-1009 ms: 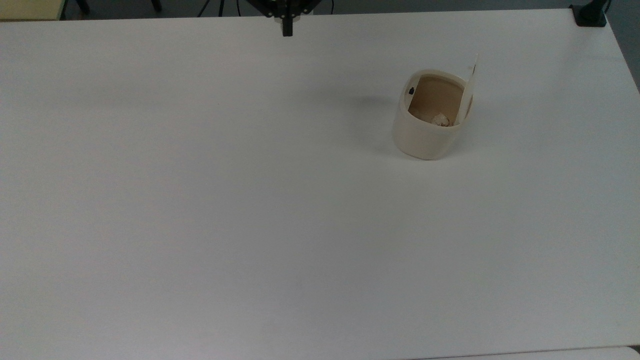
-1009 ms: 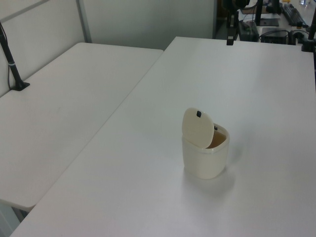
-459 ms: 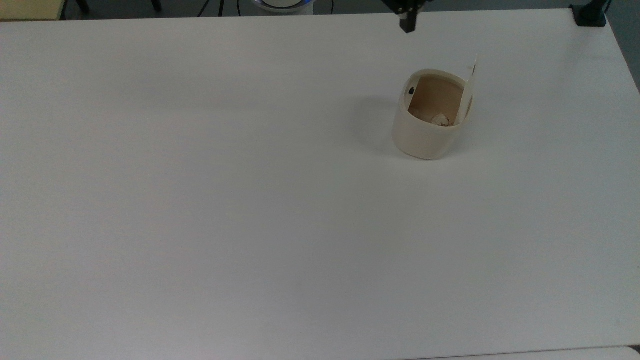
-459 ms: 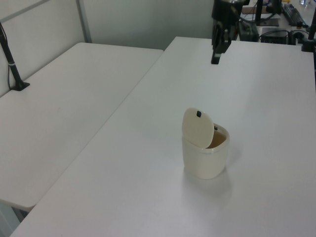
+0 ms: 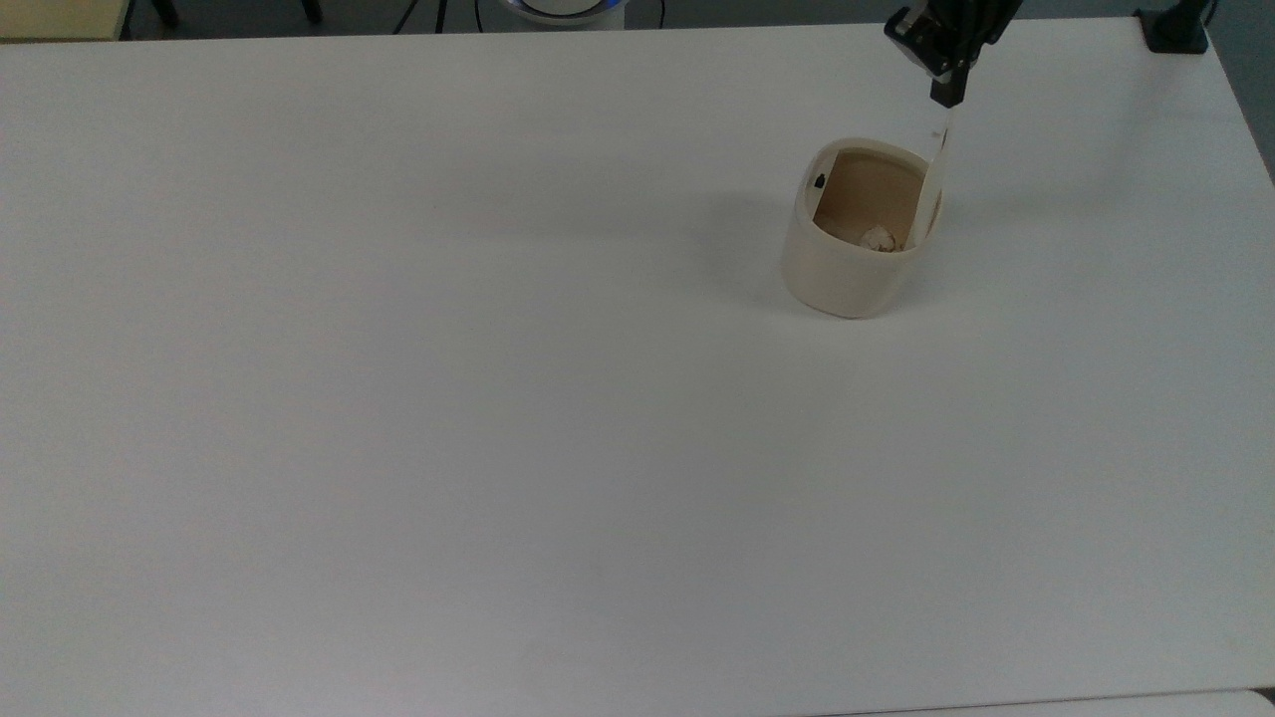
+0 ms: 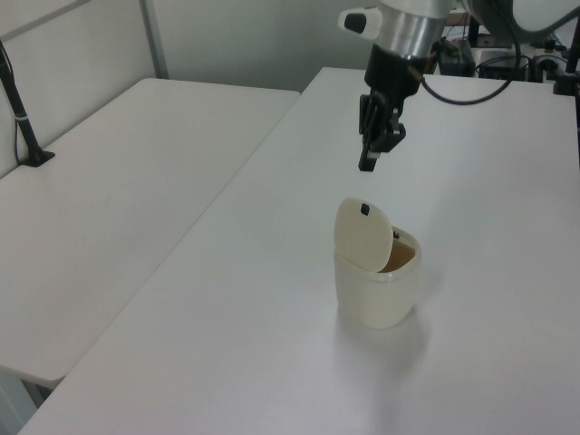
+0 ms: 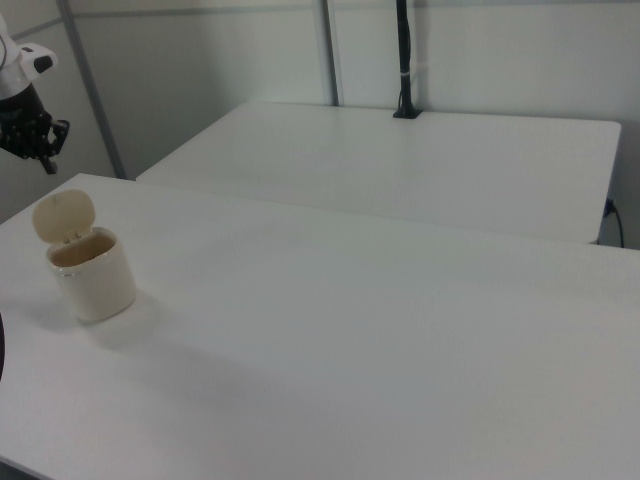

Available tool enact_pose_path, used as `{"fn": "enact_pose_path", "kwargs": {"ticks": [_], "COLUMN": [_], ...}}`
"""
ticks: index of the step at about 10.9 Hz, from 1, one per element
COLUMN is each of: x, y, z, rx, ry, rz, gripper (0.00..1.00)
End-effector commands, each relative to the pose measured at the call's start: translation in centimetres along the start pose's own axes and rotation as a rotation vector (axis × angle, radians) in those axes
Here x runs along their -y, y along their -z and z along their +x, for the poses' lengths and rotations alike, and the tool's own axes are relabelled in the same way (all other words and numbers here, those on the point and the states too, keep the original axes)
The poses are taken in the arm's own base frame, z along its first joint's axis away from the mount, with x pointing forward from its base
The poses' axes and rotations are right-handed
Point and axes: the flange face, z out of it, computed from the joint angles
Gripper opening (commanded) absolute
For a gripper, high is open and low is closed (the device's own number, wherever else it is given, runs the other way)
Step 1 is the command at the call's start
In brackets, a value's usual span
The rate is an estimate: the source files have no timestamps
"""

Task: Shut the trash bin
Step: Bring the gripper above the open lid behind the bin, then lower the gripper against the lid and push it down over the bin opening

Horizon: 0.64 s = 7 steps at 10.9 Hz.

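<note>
Small cream-beige plastic trash bin [image 5: 850,261] on white table [image 5: 398,398], toward the top view's upper right; flat hinged lid [image 6: 362,234] standing upright. Black two-finger gripper [image 6: 369,161] poised above lid, jaws apparently together. Best pressed down from behind lid's top edge, toward the opening.

Cream trash bin [image 5: 847,269], tan inside; black pincer [image 6: 367,163]; white table [image 5: 398,398].

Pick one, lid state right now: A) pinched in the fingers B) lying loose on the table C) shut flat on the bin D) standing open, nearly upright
D: the lid stands nearly upright at the rim of the trash bin, tan interior exposed, with the gripper above it and clear of it.
</note>
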Motion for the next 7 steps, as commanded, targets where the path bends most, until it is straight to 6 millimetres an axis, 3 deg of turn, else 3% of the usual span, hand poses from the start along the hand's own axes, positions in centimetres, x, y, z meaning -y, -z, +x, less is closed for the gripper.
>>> {"fn": "enact_pose_path", "kwargs": {"ticks": [1, 3, 7], "x": [1.9, 2.6, 3.1], "y": [-2.0, -4.2, -5.1], "z": [0.9, 1.7, 1.6], "rx": [-0.018, -0.034, -0.020], "ry": [0.048, 0.071, 0.120], "rz": [0.021, 0.018, 0.014], "gripper": [0.00, 0.01, 0.02]}}
